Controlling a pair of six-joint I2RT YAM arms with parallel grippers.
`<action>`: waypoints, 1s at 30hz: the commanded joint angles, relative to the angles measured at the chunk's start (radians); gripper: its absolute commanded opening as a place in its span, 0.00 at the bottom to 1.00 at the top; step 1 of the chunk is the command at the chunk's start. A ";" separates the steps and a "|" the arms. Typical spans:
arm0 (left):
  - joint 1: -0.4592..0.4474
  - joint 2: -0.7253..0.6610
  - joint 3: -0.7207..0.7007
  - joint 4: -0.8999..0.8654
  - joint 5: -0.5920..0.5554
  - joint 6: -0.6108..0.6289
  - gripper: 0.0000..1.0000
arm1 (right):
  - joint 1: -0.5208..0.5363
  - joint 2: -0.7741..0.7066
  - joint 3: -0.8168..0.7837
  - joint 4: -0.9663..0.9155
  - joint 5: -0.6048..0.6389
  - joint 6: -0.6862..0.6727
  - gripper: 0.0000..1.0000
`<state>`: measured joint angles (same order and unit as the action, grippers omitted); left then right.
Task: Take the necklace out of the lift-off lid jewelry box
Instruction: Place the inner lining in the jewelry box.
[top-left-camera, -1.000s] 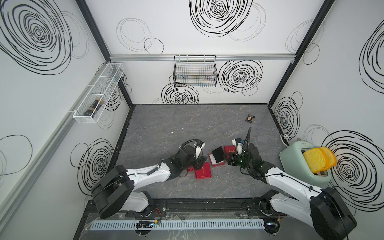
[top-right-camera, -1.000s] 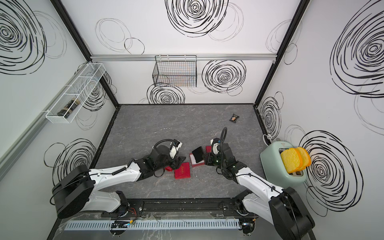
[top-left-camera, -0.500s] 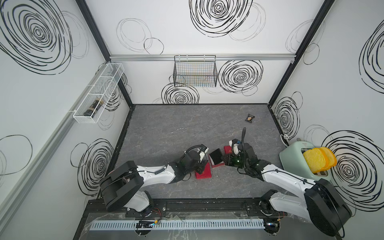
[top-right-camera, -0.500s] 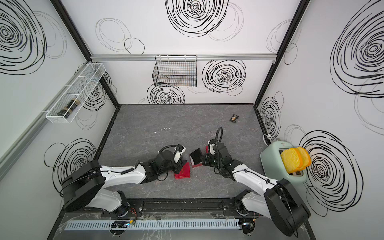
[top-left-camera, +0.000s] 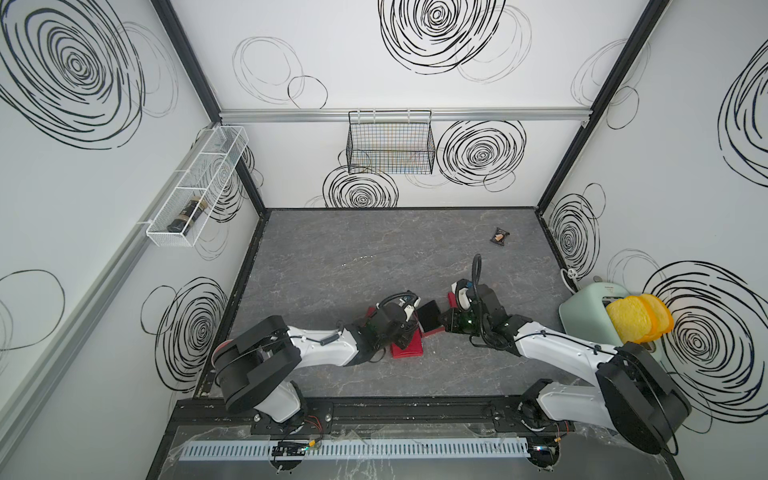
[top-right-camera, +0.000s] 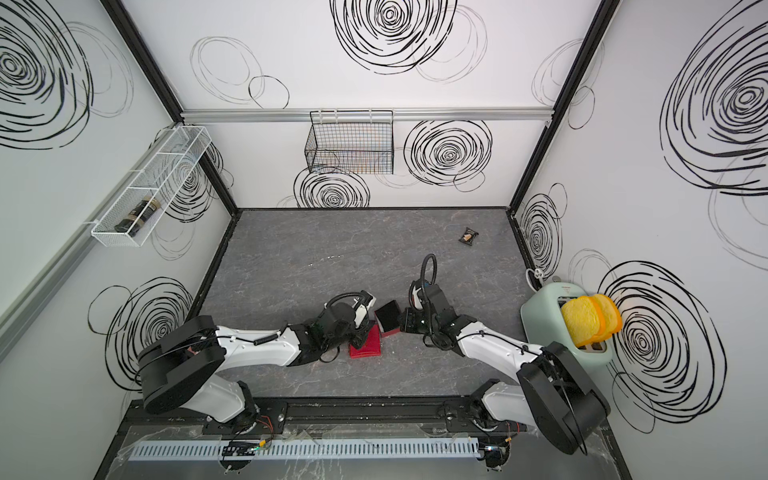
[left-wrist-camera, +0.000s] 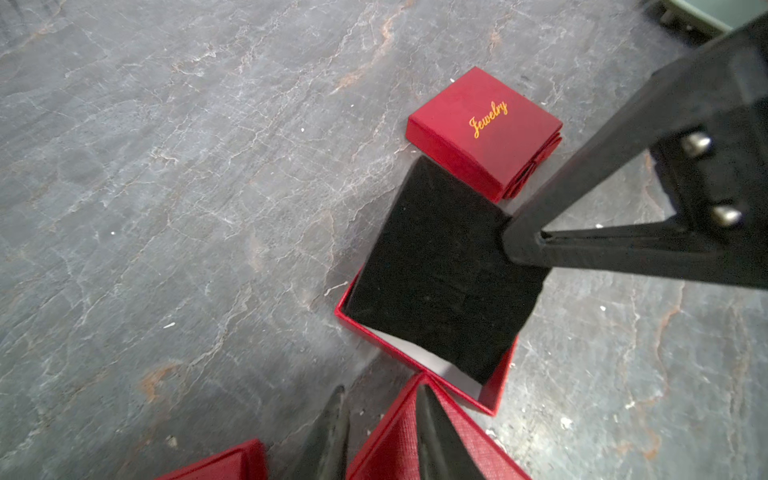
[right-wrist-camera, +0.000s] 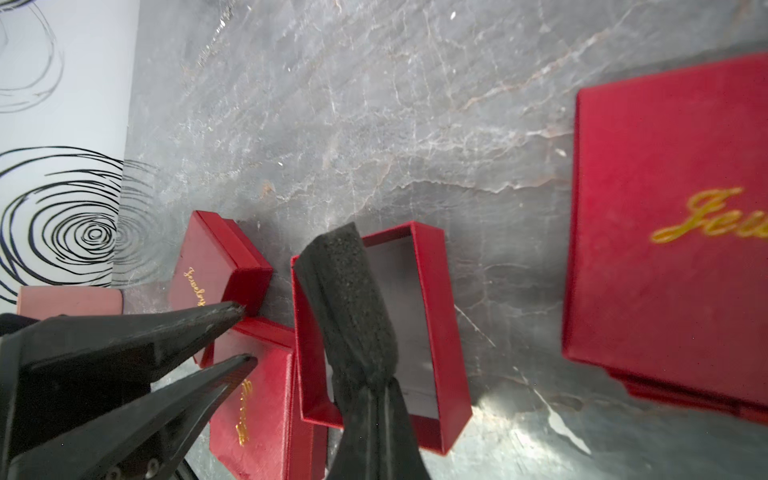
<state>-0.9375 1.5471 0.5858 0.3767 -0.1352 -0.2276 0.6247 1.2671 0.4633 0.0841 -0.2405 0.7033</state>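
Note:
My right gripper (right-wrist-camera: 374, 384) is shut on the corner of a black foam insert (right-wrist-camera: 345, 291), holding it tilted above the open red jewelry box (right-wrist-camera: 436, 311). Only bare white floor shows inside the box, and no necklace is visible there. The same insert (top-left-camera: 429, 314) shows in both top views. A red lid marked "Jewelry" (left-wrist-camera: 478, 124) lies just beyond the box. My left gripper (left-wrist-camera: 380, 390) is open, its jaws narrow. One finger lies over a textured red box (left-wrist-camera: 395, 449) and the other beside its edge.
Another red box (right-wrist-camera: 216, 262) and a pink one (right-wrist-camera: 70, 301) crowd the left gripper. A line of tiny glints (top-left-camera: 355, 259) lies mid-floor; I cannot tell what it is. A small packet (top-left-camera: 500, 237) sits at the back right. A green toaster (top-left-camera: 582, 316) stands by the right wall.
My left gripper has moved right onto the textured red box and its jaws have narrowed. My right gripper has stayed shut on the foam insert while its wrist shifted slightly to the left.

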 joint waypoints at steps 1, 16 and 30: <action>-0.009 0.019 0.032 0.054 -0.014 0.003 0.31 | 0.017 0.028 0.029 -0.006 0.010 0.003 0.00; -0.017 -0.004 0.022 0.060 -0.036 0.004 0.30 | 0.101 0.038 0.137 -0.142 0.158 -0.081 0.29; 0.010 -0.112 -0.010 -0.004 -0.069 0.002 0.30 | 0.123 0.032 0.218 -0.250 0.241 -0.158 0.44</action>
<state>-0.9390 1.4773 0.5930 0.3763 -0.1799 -0.2253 0.7387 1.3090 0.6689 -0.1345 -0.0189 0.5652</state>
